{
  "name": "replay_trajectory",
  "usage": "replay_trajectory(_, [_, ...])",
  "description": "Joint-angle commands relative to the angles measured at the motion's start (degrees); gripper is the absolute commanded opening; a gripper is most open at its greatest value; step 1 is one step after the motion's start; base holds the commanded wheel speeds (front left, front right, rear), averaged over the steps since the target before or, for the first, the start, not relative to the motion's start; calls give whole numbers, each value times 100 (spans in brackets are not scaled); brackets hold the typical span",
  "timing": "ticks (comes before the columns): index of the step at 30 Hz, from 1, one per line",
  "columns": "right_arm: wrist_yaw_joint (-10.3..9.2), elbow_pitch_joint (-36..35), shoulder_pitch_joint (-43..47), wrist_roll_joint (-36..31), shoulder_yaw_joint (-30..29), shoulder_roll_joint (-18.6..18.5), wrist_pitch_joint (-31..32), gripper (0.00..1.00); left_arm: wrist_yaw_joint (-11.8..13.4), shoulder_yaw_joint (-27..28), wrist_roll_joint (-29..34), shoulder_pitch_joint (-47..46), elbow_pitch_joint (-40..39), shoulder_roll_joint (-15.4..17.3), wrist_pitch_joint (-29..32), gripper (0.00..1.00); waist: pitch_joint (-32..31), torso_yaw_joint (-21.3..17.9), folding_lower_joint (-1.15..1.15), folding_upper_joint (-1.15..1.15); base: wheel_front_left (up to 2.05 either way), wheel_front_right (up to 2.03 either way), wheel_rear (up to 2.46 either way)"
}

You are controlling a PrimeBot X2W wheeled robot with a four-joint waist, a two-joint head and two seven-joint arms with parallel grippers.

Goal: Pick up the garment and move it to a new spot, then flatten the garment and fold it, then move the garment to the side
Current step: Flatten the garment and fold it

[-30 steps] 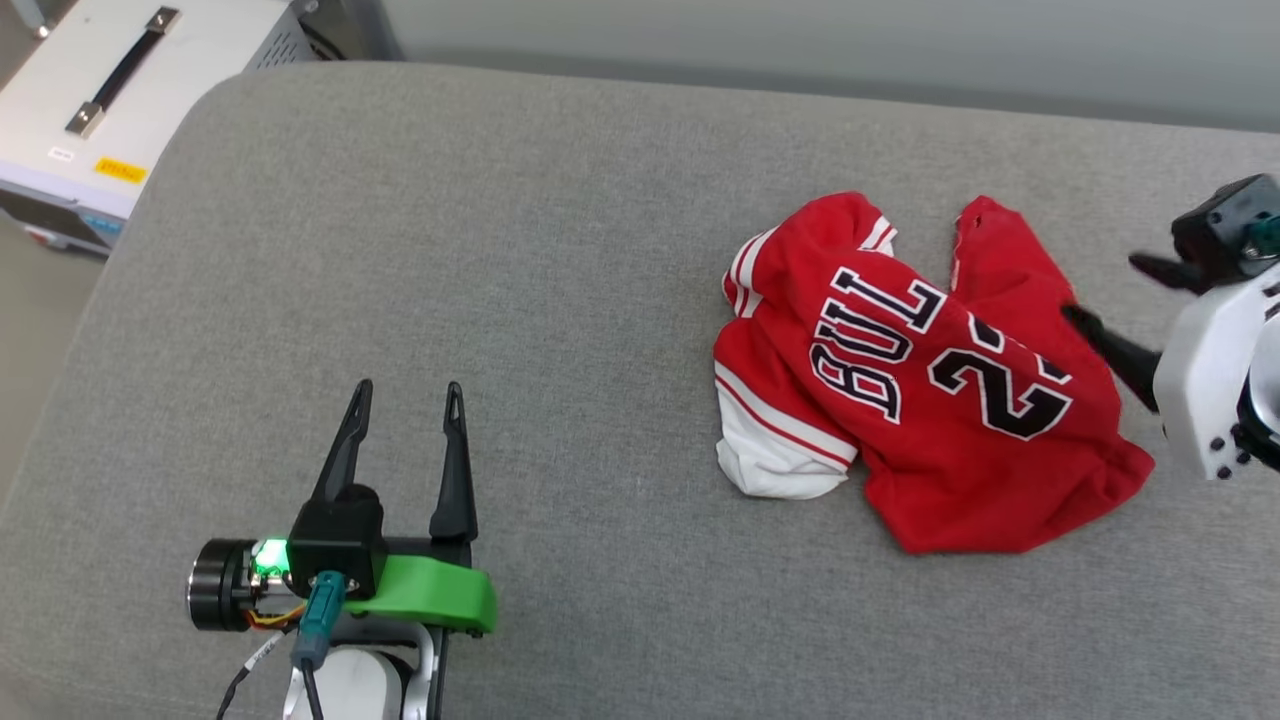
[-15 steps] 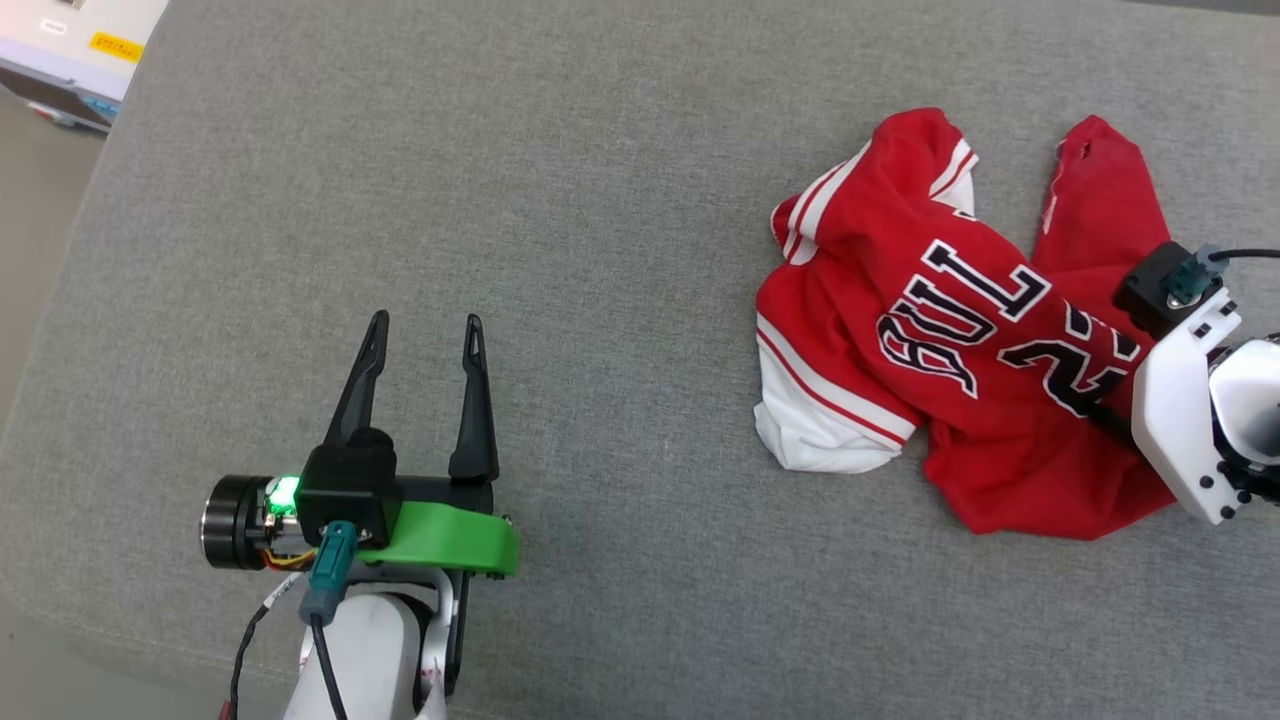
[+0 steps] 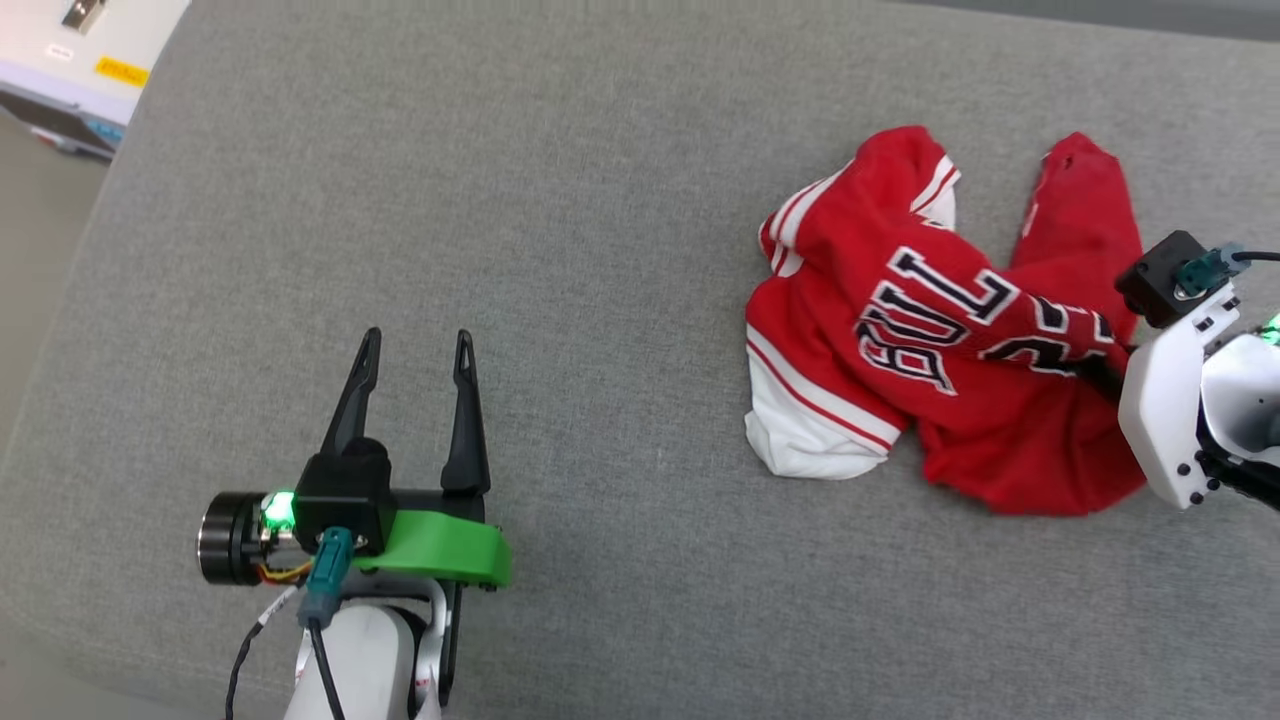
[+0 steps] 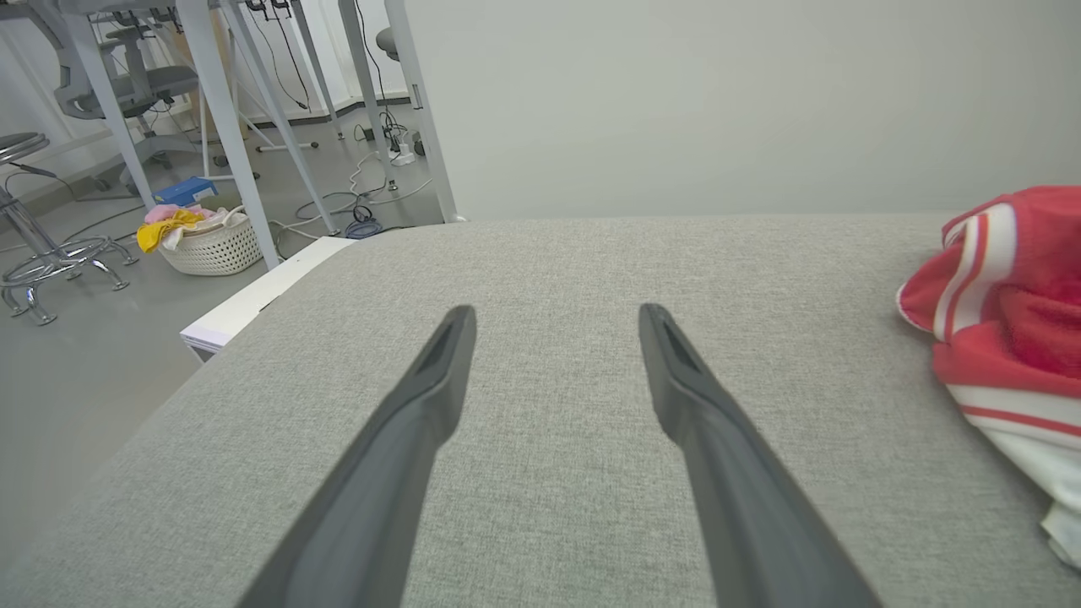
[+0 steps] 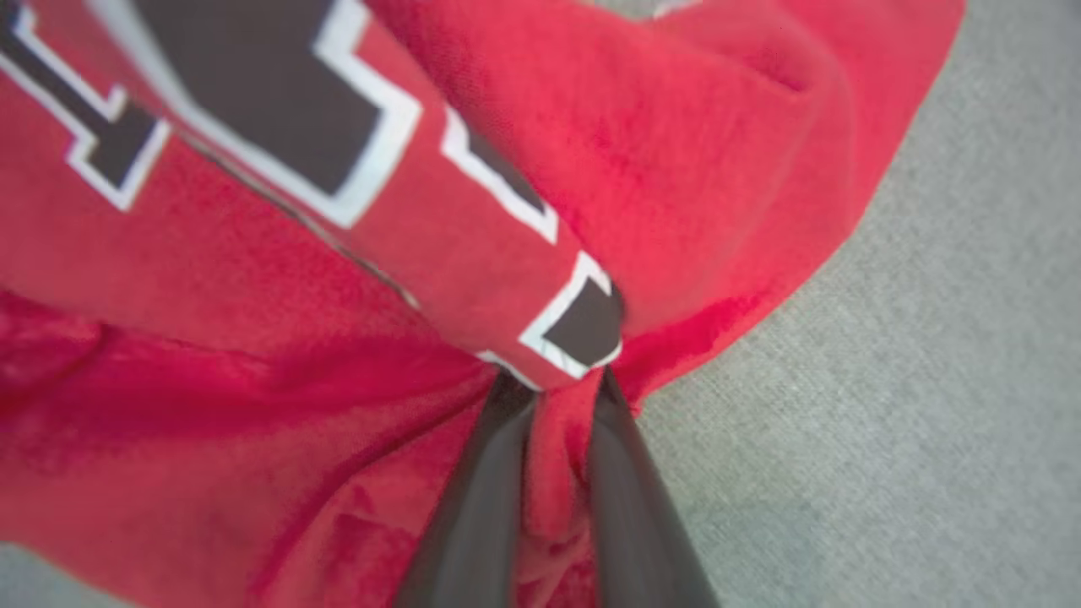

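Note:
The garment [image 3: 930, 330], a red jersey T-shirt with white sleeves and black white-outlined lettering, lies crumpled on the grey cushioned surface [image 3: 560, 220] at the right. My right gripper [image 3: 1100, 375] is at its right side, fingers pinched on a bunched fold of red cloth. In the right wrist view that gripper [image 5: 553, 384] has the garment [image 5: 253, 253] squeezed between its dark fingers. At the lower left my left gripper [image 3: 415, 345] rests open, well apart from the shirt. The left wrist view shows that gripper [image 4: 553, 317] spread over bare cushion, with the garment's [image 4: 1005, 312] striped sleeve at the right edge.
A white case [image 3: 70, 50] stands off the cushion's far left corner. Beyond the surface's left edge are the floor, table legs [image 4: 220, 110], a stool [image 4: 34, 245] and a laundry basket [image 4: 207, 241]. A pale wall [image 4: 718, 101] rises behind the far edge.
My right gripper has come in over the garment's right side and closed on a fold, bunching the cloth toward it. The head camera has shifted. The left gripper has stayed open.

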Motion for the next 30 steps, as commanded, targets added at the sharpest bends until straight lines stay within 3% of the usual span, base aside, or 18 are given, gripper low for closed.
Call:
replay_trajectory(1, [-4, -95, -38, -16, -57, 38, -143, 0, -32, 19, 51, 96, 22, -19, -34, 100, -401, -245, -1, 0, 0, 0, 0])
replay_trajectory(7, [-4, -888, 398, 28, -755, -427, -381, 0, -40, 73, 85, 437, 99, 3, -34, 100, -898, -464, -1, 0, 0, 0, 0])
replay_trajectory(13, [-4, -1438, 1821, 75, -1907, -749, -207, 0, -28, 125, 99, 743, 154, 14, -34, 100, -1251, -654, -1, 0, 0, 0, 0])
replay_trajectory(14, [-4, -1502, 2675, 4, -2551, -648, -118, 0, -36, 138, 105, 845, 176, 24, -34, 100, -1359, -731, -1, 0, 0, 0, 0])
replay_trajectory(15, [-4, -1506, 3013, -28, -2802, -566, -87, 0, -39, 140, 109, 879, 187, 27, -34, 100, -1391, -754, -1, 0, 0, 0, 0])
replay_trajectory(16, [-4, -1489, 3869, -136, -3416, -265, 21, 0, -43, 149, 115, 943, 207, 34, -34, 100, -1454, -805, -1, 0, 0, 0, 0])
replay_trajectory(19, [-4, -1365, 4644, -269, -3989, 159, 111, 0, -54, 145, 126, 971, 232, 39, -34, 100, -1483, -830, -1, 0, 0, 0, 0])
replay_trajectory(24, [-4, -790, 5404, -498, -4388, 738, 159, 0, -78, 117, 135, 944, 264, 37, -34, 100, -1448, -810, -1, 0, 0, 0, 0])
replay_trajectory(30, [-4, -315, 5572, -628, -4504, 1247, -96, 0, -99, 110, 129, 917, 301, 41, -34, 100, -1450, -782, -1, 0, 0, 0, 0])
